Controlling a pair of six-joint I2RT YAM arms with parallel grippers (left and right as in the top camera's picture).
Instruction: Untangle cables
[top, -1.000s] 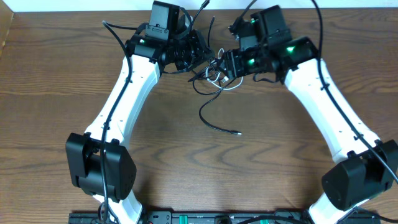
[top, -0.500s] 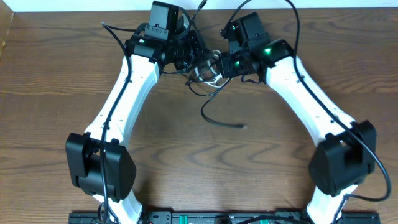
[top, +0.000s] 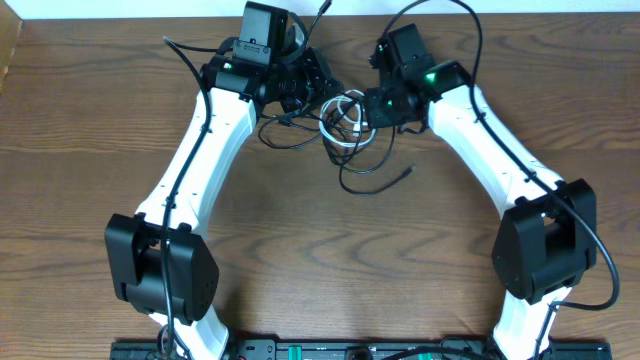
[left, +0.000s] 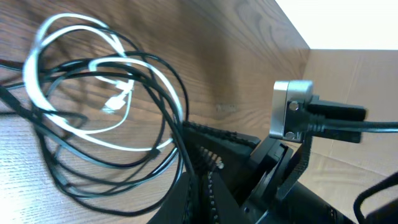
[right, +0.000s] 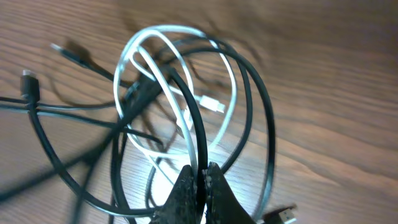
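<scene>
Left hand (top: 313, 90): closed, at the far centre of the worktop (top: 300, 250). In the wrist view the fingertips (left: 185, 198) are together, with strands of the black cables (left: 165, 134) running down into the pinch, so it's clamped on those. Can't tell how many strands are in the grip.

Right hand (top: 368, 106): also closed, just right of the left hand, with the tangle between the two. Its fingertips (right: 186, 186) are pinched on one black strand and one white strand that come straight up out of the tips and arc over the loops.

The cables (top: 347, 128) are one tangled clump between the two hands and slightly nearer, on the far half of the worktop. The white cable (top: 338, 112) is coiled in a couple of loops inside the clump, with black loops threaded through and around it. The white plug (right: 214, 104) sits inside the loops. Can't tell whether the clump rests on the wood or hangs from the grips.

Further out:
- One black loop (top: 272, 135) sags to the left of the clump, nearer than the left hand.
- Another black run swings near and right, ending in a small plug (top: 407, 172) on the wood, apart from the rest.
- The right wrist view shows two black plug ends (right: 28, 81) to the left of the loops.
- The same view shows one more connector (right: 283, 216) at the bottom right edge.
</scene>
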